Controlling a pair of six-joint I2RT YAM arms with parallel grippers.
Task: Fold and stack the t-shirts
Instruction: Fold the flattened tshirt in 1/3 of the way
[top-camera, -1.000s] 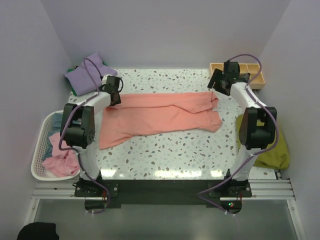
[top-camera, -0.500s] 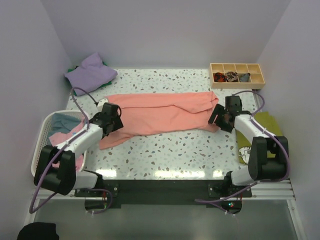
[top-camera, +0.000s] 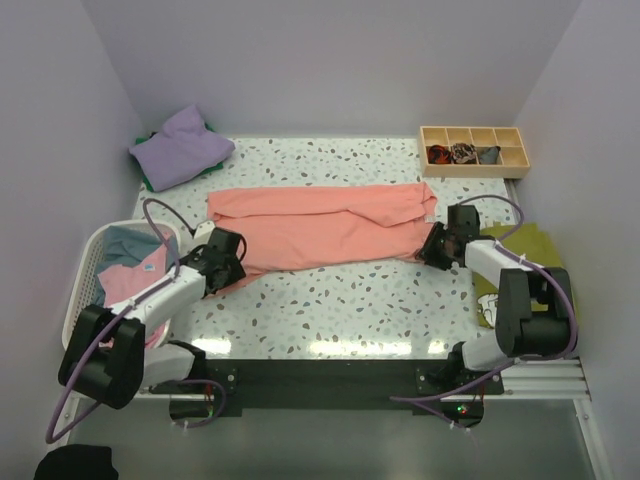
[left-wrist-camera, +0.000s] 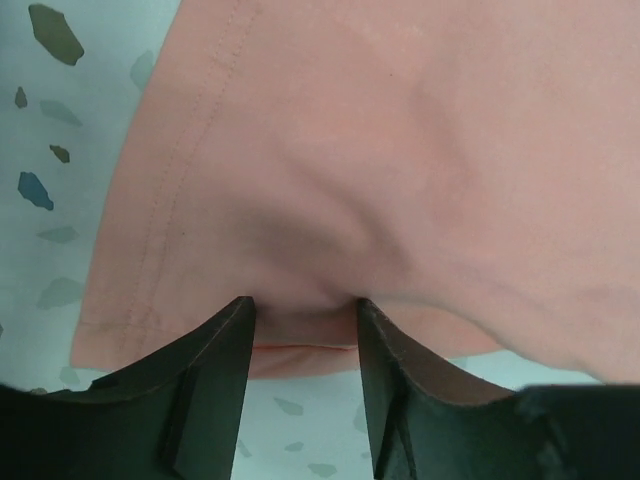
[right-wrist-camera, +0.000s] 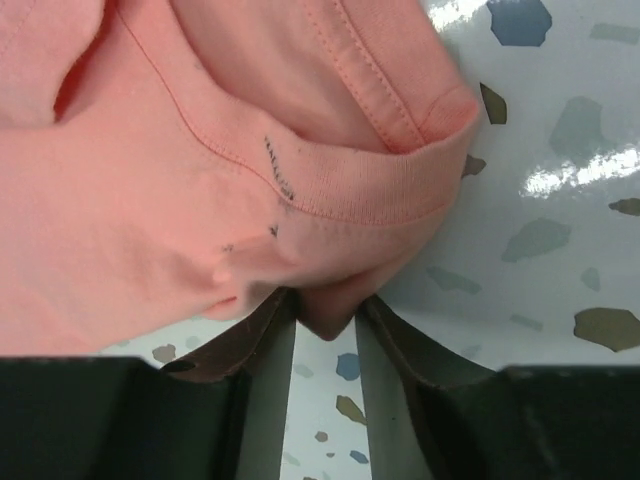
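Arms down to shirt (top-camera: 330, 225) near corners; left gripper (left-wrist-camera: 303, 320) and right gripper (right-wrist-camera: 325, 310) now pinch cloth. Fold can start.

So the desk (top-camera: 350, 290) is one of those white terrazzo tops with grey and dark flecks all over. At the far right corner there's a shallow wooden tray (top-camera: 474, 131) split into compartments, with some small dark bits in the left-hand ones, too tiny to make out. A white plastic laundry basket (top-camera: 80, 300) with lattice sides sits just off the left edge. Silver aluminium rails (top-camera: 565, 377) run along the near side. There's a black lump (top-camera: 75, 465) low in the left corner, no clue what. The walls (top-camera: 330, 60) are pale lilac.
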